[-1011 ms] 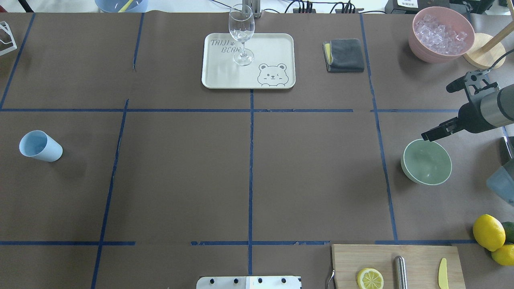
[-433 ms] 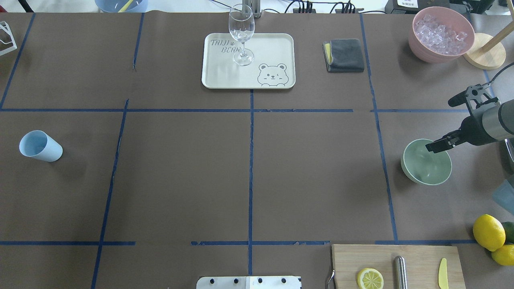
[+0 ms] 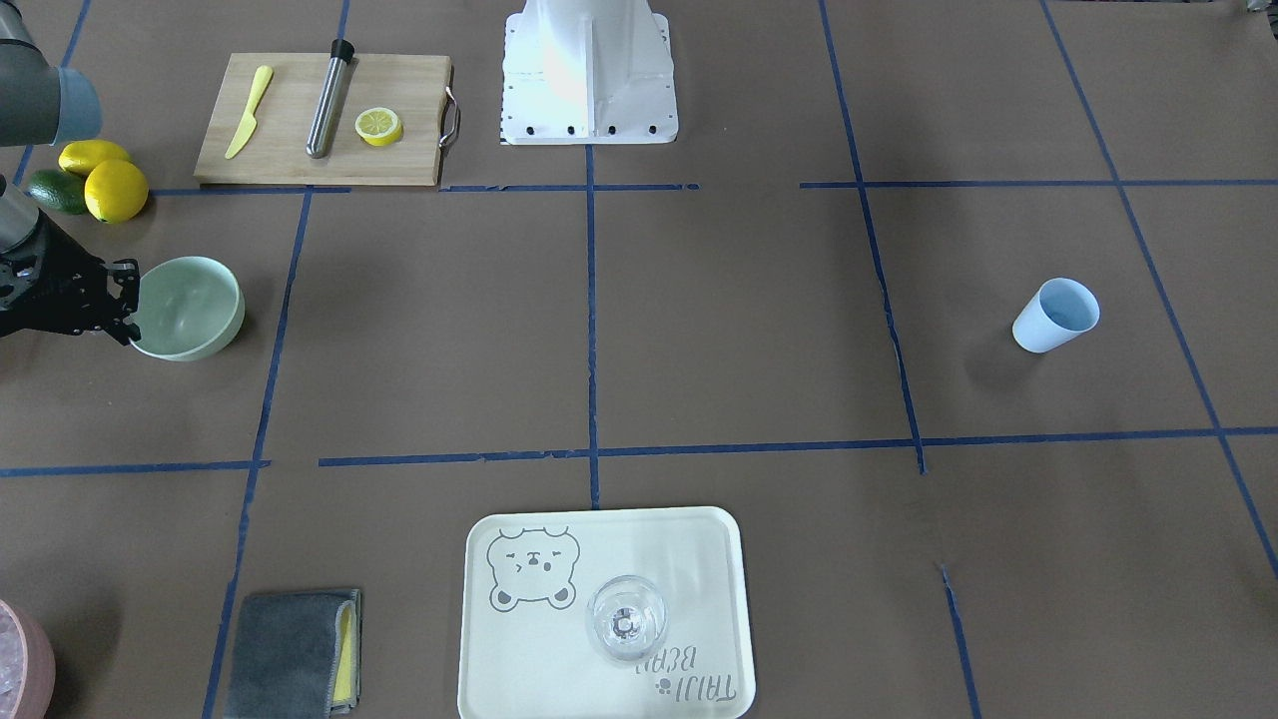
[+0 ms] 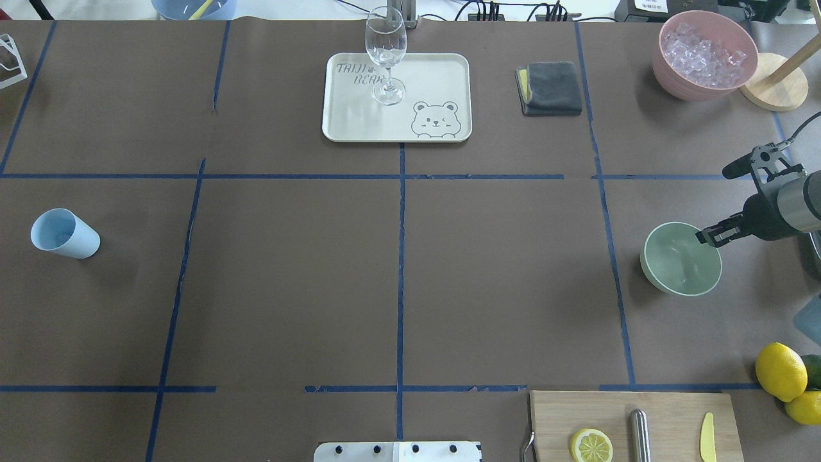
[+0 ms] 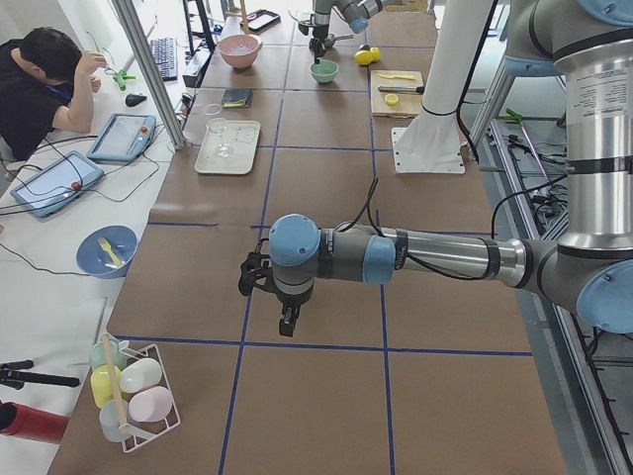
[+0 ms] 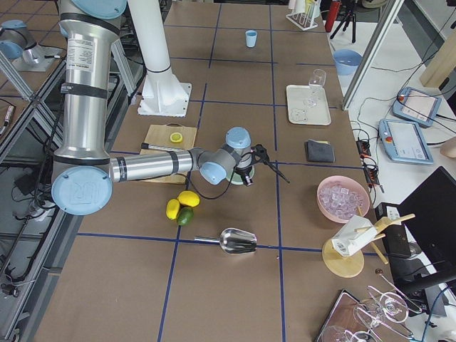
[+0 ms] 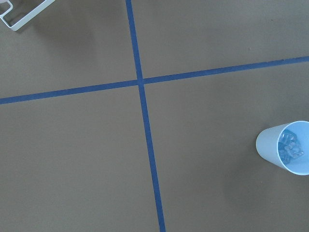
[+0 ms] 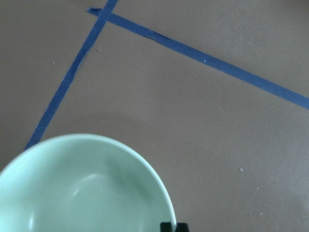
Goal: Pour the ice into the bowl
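Right claw (image 4: 709, 236) at bowl (image 4: 681, 258) rim, right side of frame, likely to steady it. Closing on the rim. Left claw (image 5: 287, 325): empty; open or not: cannot tell. Ice (image 7: 291, 146) sits in blue cup (image 4: 64, 233), far left.

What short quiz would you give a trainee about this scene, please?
1. The ice lies in: A) the pale blue cup; B) the wine glass; C) the tray.
2. True or false: the bowl is empty.
3. Which gripper is at the bowl's rim?
Key: 1 A; 2 true; 3 the right gripper.
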You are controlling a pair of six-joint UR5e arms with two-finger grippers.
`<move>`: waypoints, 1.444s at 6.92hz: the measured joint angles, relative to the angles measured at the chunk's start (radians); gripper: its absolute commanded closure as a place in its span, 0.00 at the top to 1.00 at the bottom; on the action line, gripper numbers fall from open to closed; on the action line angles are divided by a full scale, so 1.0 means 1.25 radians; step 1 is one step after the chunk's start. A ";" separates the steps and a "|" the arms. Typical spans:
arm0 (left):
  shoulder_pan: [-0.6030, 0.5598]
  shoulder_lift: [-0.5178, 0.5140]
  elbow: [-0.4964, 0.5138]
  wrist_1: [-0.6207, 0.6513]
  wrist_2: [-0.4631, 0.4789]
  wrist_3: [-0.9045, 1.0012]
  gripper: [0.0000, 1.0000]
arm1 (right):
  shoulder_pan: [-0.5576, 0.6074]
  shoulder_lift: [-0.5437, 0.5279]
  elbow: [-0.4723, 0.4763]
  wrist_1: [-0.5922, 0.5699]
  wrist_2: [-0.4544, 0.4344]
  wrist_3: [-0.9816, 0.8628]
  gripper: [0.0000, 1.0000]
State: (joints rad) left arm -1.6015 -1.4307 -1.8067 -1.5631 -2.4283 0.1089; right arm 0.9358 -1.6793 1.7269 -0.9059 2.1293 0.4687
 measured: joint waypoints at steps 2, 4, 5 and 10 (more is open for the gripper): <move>0.000 0.001 0.000 0.000 0.000 0.000 1.00 | -0.001 0.006 0.015 -0.001 0.021 0.004 0.00; 0.000 0.002 0.000 0.000 0.000 0.000 1.00 | -0.003 0.060 0.041 -0.007 0.058 0.059 0.00; -0.001 0.003 0.000 0.000 0.000 0.000 1.00 | -0.014 0.117 0.051 -0.014 0.066 0.149 0.00; -0.001 0.005 -0.004 0.000 0.000 0.000 1.00 | -0.236 0.558 0.062 -0.398 -0.099 0.486 0.00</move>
State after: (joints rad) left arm -1.6026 -1.4247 -1.8122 -1.5628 -2.4283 0.1089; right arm 0.6408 -0.9816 1.8050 -1.4038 2.0055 1.0768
